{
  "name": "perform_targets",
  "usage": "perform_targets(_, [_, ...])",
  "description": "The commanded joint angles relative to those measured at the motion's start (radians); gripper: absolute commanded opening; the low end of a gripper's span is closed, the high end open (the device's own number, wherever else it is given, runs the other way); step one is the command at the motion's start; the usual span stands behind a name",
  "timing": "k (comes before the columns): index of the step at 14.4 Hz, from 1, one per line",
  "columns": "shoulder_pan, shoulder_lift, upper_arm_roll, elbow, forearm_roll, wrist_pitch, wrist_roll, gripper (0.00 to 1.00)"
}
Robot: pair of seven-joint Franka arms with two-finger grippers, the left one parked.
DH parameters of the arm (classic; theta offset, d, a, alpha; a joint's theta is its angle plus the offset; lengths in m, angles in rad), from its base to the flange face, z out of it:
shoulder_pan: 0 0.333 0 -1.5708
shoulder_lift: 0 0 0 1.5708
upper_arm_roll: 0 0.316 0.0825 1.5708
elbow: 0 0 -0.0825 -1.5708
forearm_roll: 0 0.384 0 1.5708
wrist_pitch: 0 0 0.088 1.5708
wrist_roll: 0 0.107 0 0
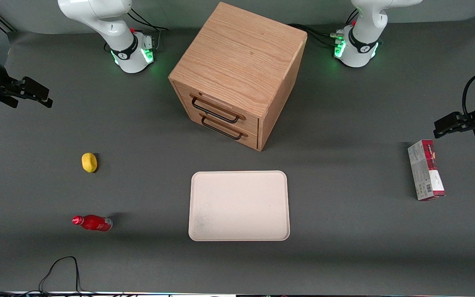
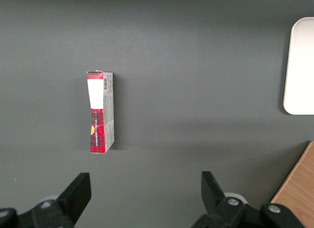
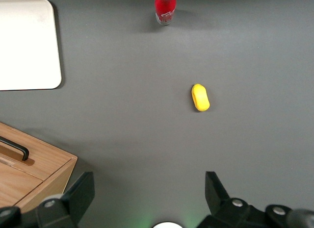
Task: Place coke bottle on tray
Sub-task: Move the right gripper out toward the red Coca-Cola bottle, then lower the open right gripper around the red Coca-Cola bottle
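The coke bottle (image 1: 92, 222) lies on its side on the dark table toward the working arm's end, well apart from the beige tray (image 1: 239, 205), which has nothing on it, so I judge the task is not begun. The lemon (image 1: 89, 162) lies farther from the front camera than the bottle. The right gripper (image 1: 31, 93) hangs high near the table edge, well apart from the bottle, its fingers wide open and holding nothing; reaching, grasping and carrying are all left.

The wrist view's edge cuts off the tray (image 3: 27, 44), the coke bottle (image 3: 165, 7) at its cap, and the wooden cabinet (image 3: 29, 176). The gripper (image 3: 149, 193) shows only its open jaws' tips.
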Motion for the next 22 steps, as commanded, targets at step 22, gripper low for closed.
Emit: perform_targets(22, [-0.074,0.820,0.012,0.492,0.019,0.458,-0.050,1.00])
